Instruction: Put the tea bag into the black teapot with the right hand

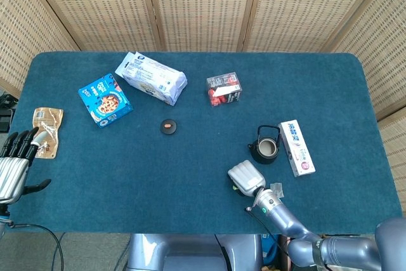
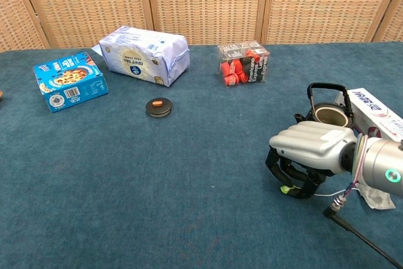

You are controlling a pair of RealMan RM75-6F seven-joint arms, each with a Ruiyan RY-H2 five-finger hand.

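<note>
Where the right hand (image 2: 313,149) arches over the blue bench (image 2: 157,187), a small yellow-green scrap, apparently the tea bag's tag, is seen under its curled fingers (image 2: 296,177), lying on the cloth just in front of the black teapot (image 2: 329,116). Whether the tag is actually pinched cannot be told; the fingers are bent down around it. A thin pale string is seen trailing right from beneath the hand in the chest view. The teapot is shown lidless, its handle upright, its pale interior exposed, with a white toothpaste box (image 2: 378,113) just beside it.

From the head view, something extra is offered: the left hand (image 1: 15,164) is seen at the bench's near-left edge, fingers straight and apart, holding nothing, close to a tan pouch (image 1: 47,131). In that view the tea bag's tag is hidden by the right hand, apart from a hint of green at its edge. The small round lid (image 1: 168,126) is seen well apart from the teapot, mid-bench.
</note>
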